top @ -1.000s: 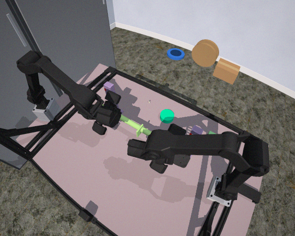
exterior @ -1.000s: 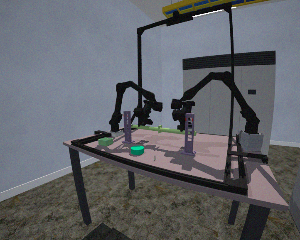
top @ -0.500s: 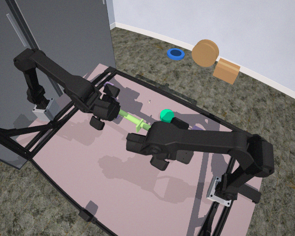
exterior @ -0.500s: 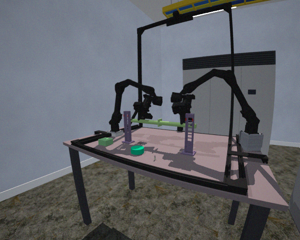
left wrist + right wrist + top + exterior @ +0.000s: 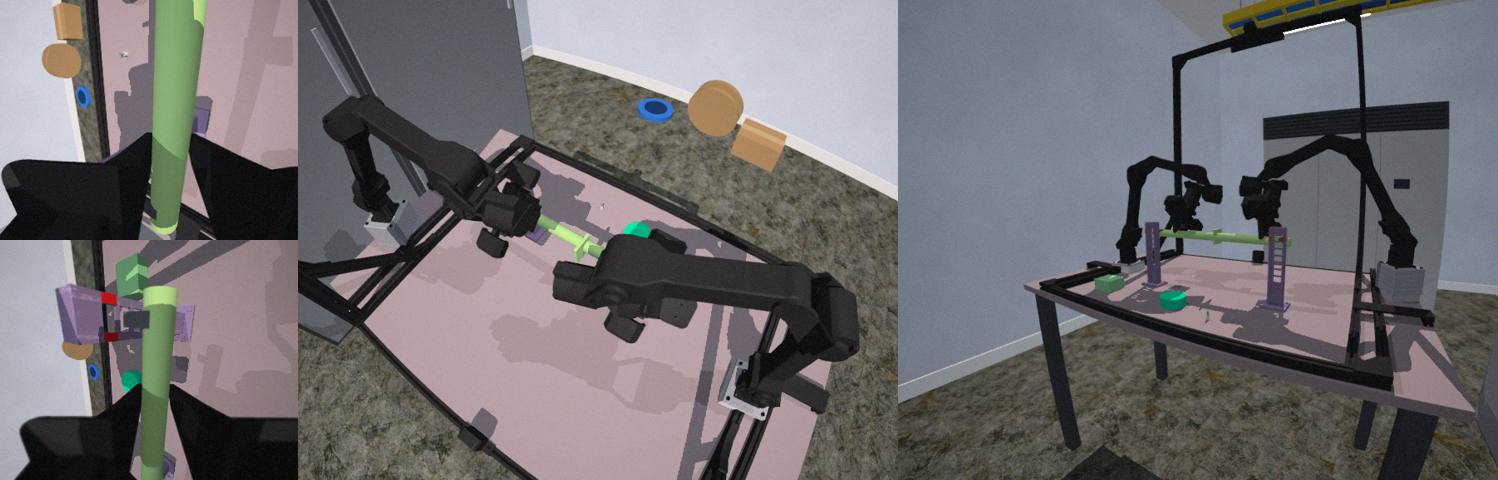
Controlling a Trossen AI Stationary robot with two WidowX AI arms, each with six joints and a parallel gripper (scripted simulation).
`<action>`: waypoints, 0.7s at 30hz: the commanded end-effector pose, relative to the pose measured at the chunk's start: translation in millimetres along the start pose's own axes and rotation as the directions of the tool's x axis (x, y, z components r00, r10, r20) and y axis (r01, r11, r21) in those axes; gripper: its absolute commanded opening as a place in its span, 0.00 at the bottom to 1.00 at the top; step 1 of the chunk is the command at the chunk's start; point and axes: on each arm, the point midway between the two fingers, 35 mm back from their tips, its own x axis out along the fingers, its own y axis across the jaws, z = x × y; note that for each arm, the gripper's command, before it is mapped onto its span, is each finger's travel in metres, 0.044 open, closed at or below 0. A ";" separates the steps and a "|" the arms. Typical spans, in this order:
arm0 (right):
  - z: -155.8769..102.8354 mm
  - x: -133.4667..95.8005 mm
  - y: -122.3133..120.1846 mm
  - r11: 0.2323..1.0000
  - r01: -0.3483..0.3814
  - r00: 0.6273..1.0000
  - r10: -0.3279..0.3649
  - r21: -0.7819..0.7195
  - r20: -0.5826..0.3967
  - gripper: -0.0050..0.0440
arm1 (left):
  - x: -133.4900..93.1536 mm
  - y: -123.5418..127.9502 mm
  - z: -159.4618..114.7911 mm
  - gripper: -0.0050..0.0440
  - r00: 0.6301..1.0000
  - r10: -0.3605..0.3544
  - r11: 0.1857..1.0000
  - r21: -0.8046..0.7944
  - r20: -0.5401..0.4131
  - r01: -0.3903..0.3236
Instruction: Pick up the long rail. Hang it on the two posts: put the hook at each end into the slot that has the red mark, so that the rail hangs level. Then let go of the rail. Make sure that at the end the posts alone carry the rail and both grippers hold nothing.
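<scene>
The long green rail (image 5: pixel 563 232) (image 5: pixel 1243 237) (image 5: pixel 176 83) (image 5: pixel 158 344) is up in the air, roughly level, behind the two purple posts in the exterior view. My left gripper (image 5: pixel 1266 236) (image 5: pixel 170 139) is shut on it near one end, my right gripper (image 5: pixel 1180 229) (image 5: pixel 155 387) near the other. The right arm's post (image 5: pixel 1276 265) shows a dark hook tip between its red marks (image 5: pixel 1269 239). The right arm's post (image 5: pixel 1153 260) (image 5: pixel 85 315) has red marks (image 5: pixel 109 298); the dark hook (image 5: pixel 135 319) points at it. Whether either hook is seated in its slot, I cannot tell.
A teal cylinder (image 5: pixel 637 230) (image 5: pixel 1172 301) (image 5: pixel 131 380) stands on the table between the posts. A green block (image 5: pixel 1109 283) (image 5: pixel 132 275) sits beside the right arm's post. A tiny pale object (image 5: pixel 600 206) (image 5: pixel 1207 315) (image 5: pixel 124 54) lies near the black frame edge.
</scene>
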 end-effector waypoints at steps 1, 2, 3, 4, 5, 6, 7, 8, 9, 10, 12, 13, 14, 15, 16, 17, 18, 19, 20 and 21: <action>0.8 -3.5 4.2 1.000 -0.003 1.000 0.003 0.002 -0.004 0.10 | -6.0 4.9 -0.6 0.10 1.000 0.010 1.000 0.001 0.007 -0.010; 0.8 -3.6 4.4 1.000 -0.003 1.000 0.003 0.002 -0.004 0.10 | -6.2 5.1 -0.6 0.10 1.000 0.010 1.000 0.001 0.007 -0.010; 0.8 -3.8 4.6 1.000 -0.003 1.000 0.003 0.002 -0.004 0.10 | -6.6 5.4 -0.6 0.10 1.000 0.010 1.000 0.001 0.007 -0.010; 0.7 -4.2 5.0 1.000 -0.003 1.000 0.003 0.002 -0.004 0.10 | -7.1 5.8 -0.6 0.10 1.000 0.010 1.000 0.001 0.007 -0.010; 0.7 -4.2 5.0 1.000 -0.003 1.000 0.003 0.002 -0.004 0.10 | -7.1 5.8 -0.6 0.10 1.000 0.010 1.000 0.001 0.007 -0.010; 0.7 -4.2 5.0 1.000 -0.003 1.000 0.003 0.002 -0.004 0.10 | -7.1 5.8 -0.6 0.10 1.000 0.010 1.000 0.001 0.007 -0.010; 0.7 -4.6 5.4 1.000 -0.003 1.000 0.003 0.002 -0.004 0.10 | -7.8 6.3 -0.6 0.10 1.000 0.010 1.000 0.001 0.007 -0.010; 0.6 -5.1 5.9 1.000 -0.003 1.000 0.003 0.002 -0.004 0.10 | -8.4 6.8 -0.6 0.10 1.000 0.010 1.000 0.001 0.007 -0.010; 0.6 -5.5 6.3 1.000 -0.003 1.000 0.003 0.002 -0.004 0.10 | -9.1 7.3 -0.7 0.10 1.000 0.010 1.000 0.001 0.007 -0.010; 0.5 -6.0 6.8 1.000 -0.003 1.000 0.003 0.002 -0.004 0.10 | -9.7 7.8 -0.7 0.10 1.000 0.010 1.000 0.001 0.007 -0.010; 0.5 -6.9 7.7 1.000 -0.003 1.000 0.003 0.002 -0.004 0.10 | -11.1 8.9 -0.7 0.10 1.000 0.010 1.000 0.001 0.007 -0.010; 0.4 -7.4 8.1 1.000 -0.003 1.000 0.003 0.002 -0.004 0.10 | -11.8 9.4 -0.8 0.10 1.000 0.010 1.000 0.001 0.007 -0.010; 0.4 -7.9 8.6 1.000 -0.003 1.000 0.003 0.002 -0.004 0.10 | -12.5 9.9 -0.8 0.10 1.000 0.010 1.000 0.001 0.007 -0.010; 0.4 -8.4 9.0 1.000 -0.003 1.000 0.003 0.002 -0.004 0.10 | -13.1 10.4 -0.8 0.10 1.000 0.010 1.000 0.001 0.007 -0.010; 0.3 -8.7 9.4 1.000 -0.003 1.000 0.003 0.002 -0.004 0.10 | -13.7 10.8 -0.8 0.10 1.000 0.010 1.000 0.001 0.007 -0.010; 0.3 -9.0 9.6 1.000 -0.003 1.000 0.003 0.002 -0.004 0.10 | -14.0 11.1 -0.9 0.10 1.000 0.010 1.000 0.001 0.007 -0.010; 0.3 -9.1 9.7 1.000 -0.003 1.000 0.003 0.002 -0.004 0.10 | -14.1 11.2 -0.9 0.10 1.000 0.010 1.000 0.001 0.007 -0.010; 0.3 -9.0 9.6 1.000 -0.003 1.000 0.003 0.002 -0.004 0.10 | -14.1 11.2 -0.9 0.10 1.000 0.010 1.000 0.001 0.007 -0.010; 0.3 -8.7 9.4 1.000 -0.003 1.000 0.003 0.002 -0.004 0.10 | -14.1 11.2 -0.9 0.10 1.000 0.010 1.000 0.001 0.007 -0.010; 0.3 -8.3 9.1 1.000 -0.003 1.000 0.003 0.002 -0.004 0.10 | -14.1 11.2 -0.9 0.10 1.000 0.010 1.000 0.001 0.007 -0.010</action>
